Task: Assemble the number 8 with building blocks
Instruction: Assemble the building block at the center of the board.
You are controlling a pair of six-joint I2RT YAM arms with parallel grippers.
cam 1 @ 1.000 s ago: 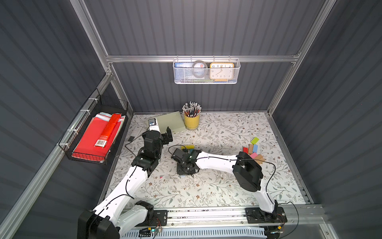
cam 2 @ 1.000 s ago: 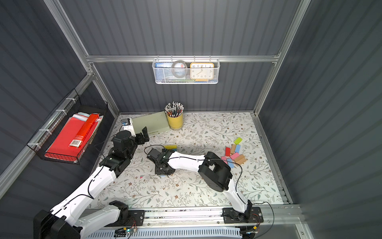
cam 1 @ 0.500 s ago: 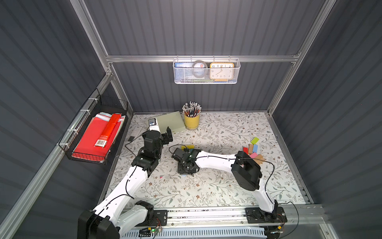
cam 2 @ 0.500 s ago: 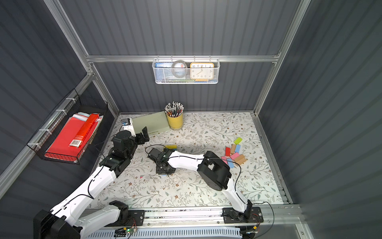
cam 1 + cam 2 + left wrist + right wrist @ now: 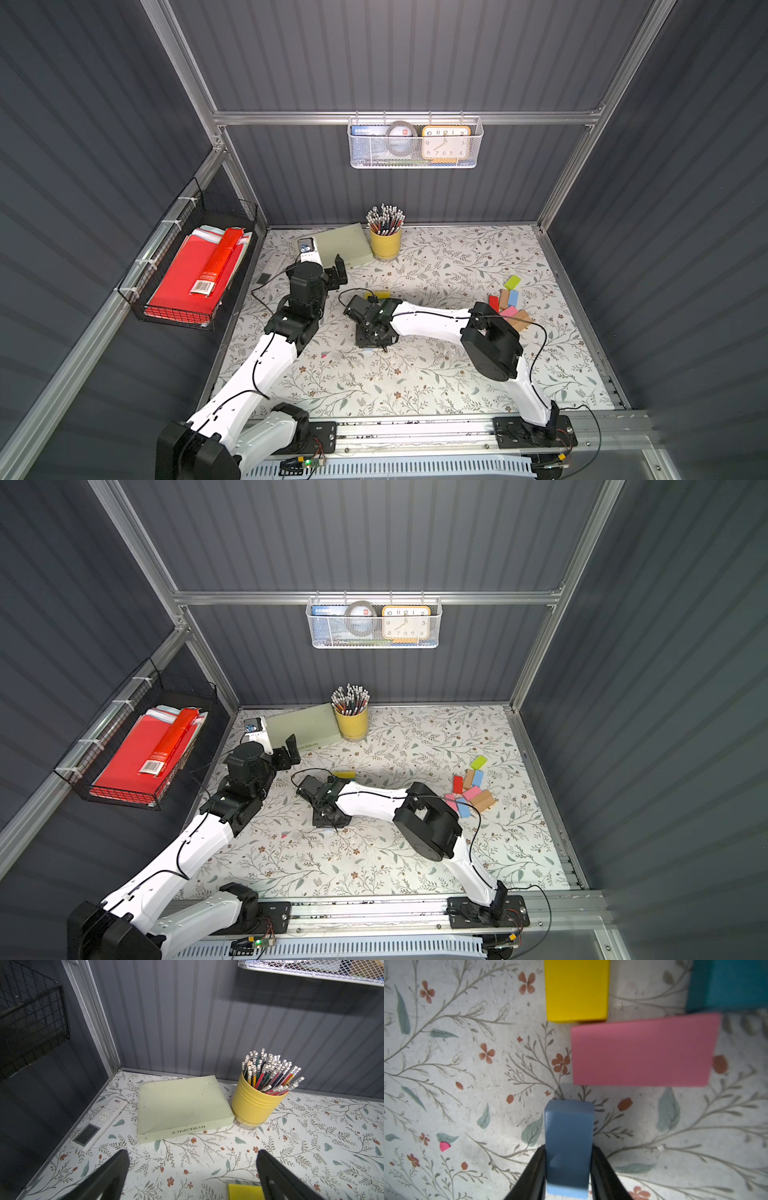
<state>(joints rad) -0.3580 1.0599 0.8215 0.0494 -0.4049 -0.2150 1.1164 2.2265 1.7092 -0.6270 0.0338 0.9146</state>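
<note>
Right claw (image 5: 568,1148) clamped on light blue block (image 5: 569,1126), block's free end near pink block (image 5: 641,1051). Yellow block (image 5: 576,989) and teal block (image 5: 726,985) lie beyond on worktop (image 5: 467,1084). Left claw (image 5: 192,1152) spread wide, empty.

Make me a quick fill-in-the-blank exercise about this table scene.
The right gripper grips the light blue block; the left gripper stands ____.
The pencils stand in a ____ cup.
The pale green book has ____ printed on its spine.
Missing words: open; yellow; WORKSPACE.
</note>
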